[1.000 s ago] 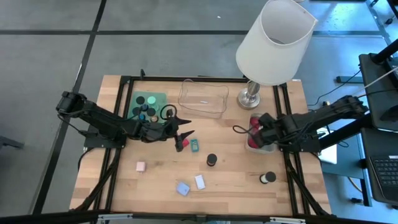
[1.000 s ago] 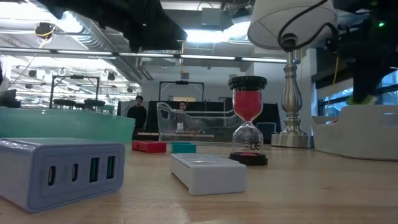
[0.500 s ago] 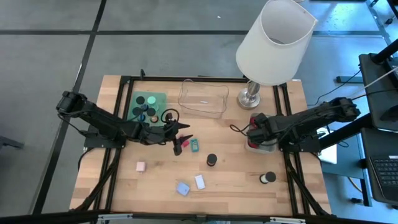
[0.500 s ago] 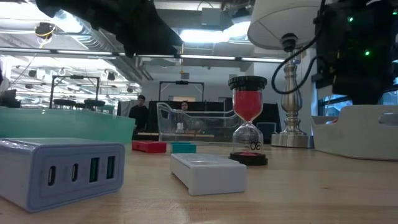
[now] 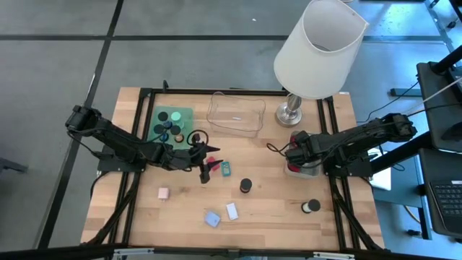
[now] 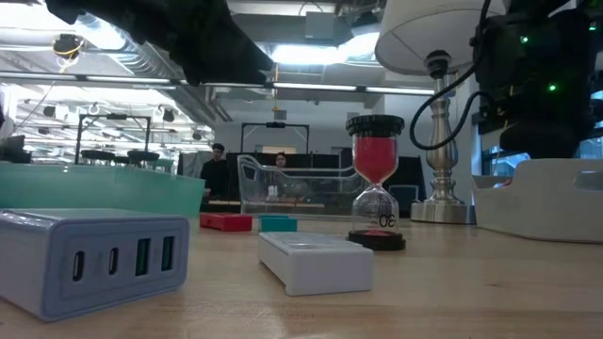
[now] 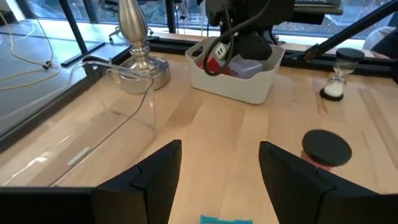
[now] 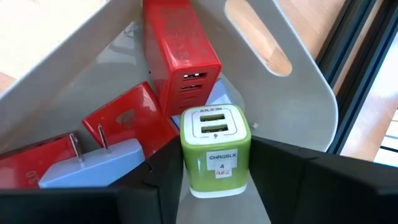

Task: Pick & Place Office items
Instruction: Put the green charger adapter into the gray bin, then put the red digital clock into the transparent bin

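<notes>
The office items lie spread over the wooden table: a red block (image 5: 207, 170), a teal block (image 5: 226, 167), a pink block (image 5: 164, 193), a light-blue charger (image 5: 212, 218) and a white block (image 5: 232, 211). My left gripper (image 5: 209, 163) hangs open well above the red and teal blocks, and the teal block (image 7: 221, 219) shows below its fingers. My right gripper (image 5: 291, 154) reaches down into the white tray (image 5: 310, 172), shut on a green charger (image 8: 214, 149). Red chargers (image 8: 180, 59) lie in that tray. My right gripper pinches the green charger by its two opposite side faces (image 8: 186, 155) between the two fingers. The fingers come steeply from above, and the charger's face with two ports points back up at the wrist. Whether its lower end rests on the tray floor, I cannot tell.
A big white lamp (image 5: 317, 47) stands at the far right, beside a clear tray (image 5: 236, 113). A green tray (image 5: 172, 123) with black discs is at the far left. One sand timer (image 5: 245, 185) stands mid-table and another (image 5: 310, 206) near the right edge.
My right gripper has sunk and tipped downward into the white tray with the green charger still between its fingers. My left gripper has swung a little toward the table's near edge, over the red block, staying open.
</notes>
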Motion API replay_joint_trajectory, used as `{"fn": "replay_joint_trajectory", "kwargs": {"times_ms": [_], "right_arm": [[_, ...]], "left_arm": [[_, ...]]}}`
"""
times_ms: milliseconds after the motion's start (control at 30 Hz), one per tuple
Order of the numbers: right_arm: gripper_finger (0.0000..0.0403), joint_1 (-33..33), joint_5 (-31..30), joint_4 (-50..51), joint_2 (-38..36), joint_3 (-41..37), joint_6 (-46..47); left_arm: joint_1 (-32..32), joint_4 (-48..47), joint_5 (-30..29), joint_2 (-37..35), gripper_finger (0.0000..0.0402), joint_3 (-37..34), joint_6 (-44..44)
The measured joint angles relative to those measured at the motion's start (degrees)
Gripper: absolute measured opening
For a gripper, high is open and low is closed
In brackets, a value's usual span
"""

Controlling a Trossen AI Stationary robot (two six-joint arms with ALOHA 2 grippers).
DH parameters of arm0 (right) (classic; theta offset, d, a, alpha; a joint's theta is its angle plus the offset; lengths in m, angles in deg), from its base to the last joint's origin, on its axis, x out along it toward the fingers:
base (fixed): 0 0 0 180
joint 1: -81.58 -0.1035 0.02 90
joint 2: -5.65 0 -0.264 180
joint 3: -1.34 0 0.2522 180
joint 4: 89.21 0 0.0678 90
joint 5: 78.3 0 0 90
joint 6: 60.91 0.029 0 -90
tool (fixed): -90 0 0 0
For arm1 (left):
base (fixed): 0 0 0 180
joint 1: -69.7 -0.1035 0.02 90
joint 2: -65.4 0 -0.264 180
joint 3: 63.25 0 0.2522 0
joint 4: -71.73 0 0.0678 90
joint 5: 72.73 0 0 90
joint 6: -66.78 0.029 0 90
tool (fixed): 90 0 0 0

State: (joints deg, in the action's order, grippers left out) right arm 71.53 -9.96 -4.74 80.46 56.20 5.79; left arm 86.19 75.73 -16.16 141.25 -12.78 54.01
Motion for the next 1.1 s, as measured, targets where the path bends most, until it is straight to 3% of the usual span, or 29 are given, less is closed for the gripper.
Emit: {"fn": "replay_joint_trajectory", "kwargs": {"times_ms": [467,800,1000,1100], "right_arm": [[0.0268,0.0,-1.2,1.4,-0.2,2.1,-0.1],[0.0274,-0.4,-5.5,5.4,-0.2,15.0,-5.8],[0.0274,-2.1,-10.7,5.2,-0.2,20.5,-6.5],[0.0274,-3.0,-12.0,4.6,-0.2,21.6,-7.3]], "left_arm": [[0.8,-3.7,0.8,0.0,0.0212,0.0,1.9],[-0.9,-14.6,12.9,0.0,0.0212,0.0,5.2],[-3.2,-17.0,14.1,0.0,0.0222,0.0,7.2],[-4.8,-16.9,18.4,0.3,0.0229,0.0,9.3]]}}
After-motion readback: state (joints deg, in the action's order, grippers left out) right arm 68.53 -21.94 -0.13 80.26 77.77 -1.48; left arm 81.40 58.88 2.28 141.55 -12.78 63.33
